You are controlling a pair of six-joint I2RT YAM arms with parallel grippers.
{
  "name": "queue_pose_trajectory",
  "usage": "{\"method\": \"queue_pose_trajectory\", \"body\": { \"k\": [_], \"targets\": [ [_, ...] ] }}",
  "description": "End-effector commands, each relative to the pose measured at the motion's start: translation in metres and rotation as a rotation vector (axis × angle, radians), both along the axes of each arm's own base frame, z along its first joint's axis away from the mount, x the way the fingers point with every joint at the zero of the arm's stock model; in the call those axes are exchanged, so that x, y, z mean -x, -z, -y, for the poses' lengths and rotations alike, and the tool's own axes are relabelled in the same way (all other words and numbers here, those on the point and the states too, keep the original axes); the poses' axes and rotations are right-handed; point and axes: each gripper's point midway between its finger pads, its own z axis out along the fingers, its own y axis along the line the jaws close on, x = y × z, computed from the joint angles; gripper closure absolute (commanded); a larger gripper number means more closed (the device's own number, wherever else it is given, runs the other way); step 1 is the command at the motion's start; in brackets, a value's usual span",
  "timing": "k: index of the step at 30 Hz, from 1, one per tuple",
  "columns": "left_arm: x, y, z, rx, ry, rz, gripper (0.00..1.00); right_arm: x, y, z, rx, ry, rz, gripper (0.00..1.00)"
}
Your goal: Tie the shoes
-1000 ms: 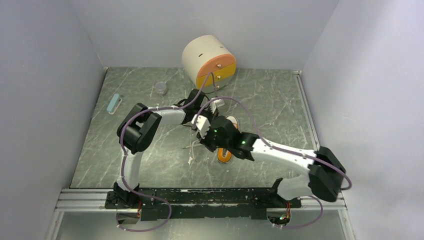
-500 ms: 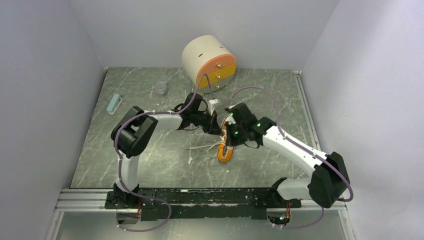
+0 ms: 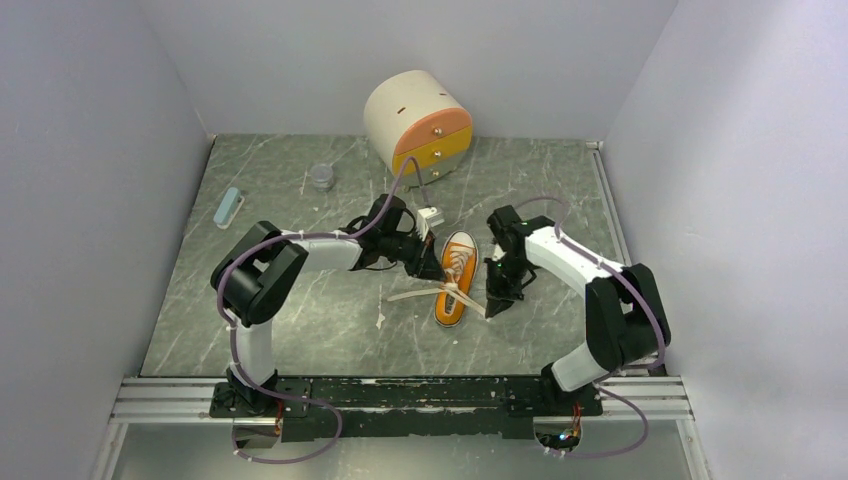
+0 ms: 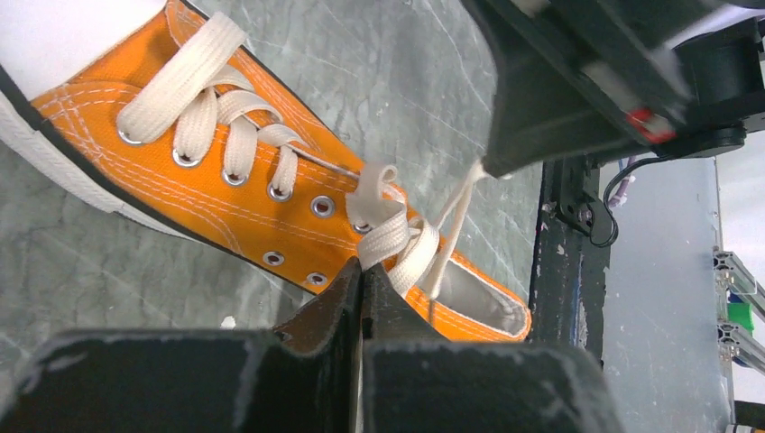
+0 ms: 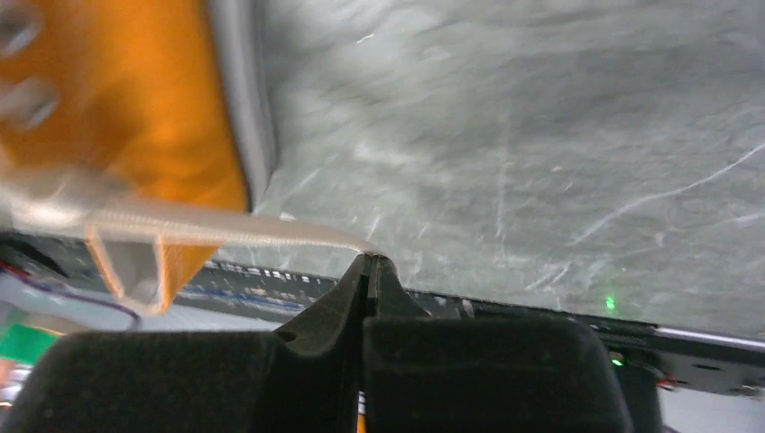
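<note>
The orange shoe (image 3: pixel 456 278) lies mid-table, white toe cap toward the back, and fills the left wrist view (image 4: pixel 225 180). My left gripper (image 3: pixel 430 266) sits against its left side, shut on a white lace (image 4: pixel 390 242) pinched at the fingertips near the top eyelets (image 4: pixel 363 267). To the right of the heel, my right gripper (image 3: pixel 497 300) is shut on the other lace (image 5: pixel 225 225), which runs taut from the blurred shoe (image 5: pixel 126 108) to the fingertips (image 5: pixel 370 260). A loose lace end (image 3: pixel 410 295) trails left on the table.
A cream cylinder with orange and yellow drawer fronts (image 3: pixel 418 122) stands at the back. A small grey cup (image 3: pixel 321 176) and a pale blue block (image 3: pixel 229 207) lie at the back left. Walls close in on three sides of the marbled tabletop (image 3: pixel 300 320).
My right arm has swung from the shoe's left across to its right, drawing a lace out taut. My left gripper has shifted slightly toward the front.
</note>
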Motion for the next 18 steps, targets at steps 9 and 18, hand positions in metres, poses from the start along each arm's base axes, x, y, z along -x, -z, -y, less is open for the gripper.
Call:
{"method": "queue_pose_trajectory", "body": {
  "k": [9, 18],
  "targets": [
    [-0.011, -0.009, -0.004, 0.003, -0.022, 0.046, 0.95, -0.028, -0.007, 0.065, 0.161, 0.192, 0.180, 0.49],
    [-0.012, -0.013, -0.008, -0.007, -0.010, 0.046, 0.95, -0.097, -0.054, -0.021, -0.384, -0.001, 0.520, 0.31]
  ]
}}
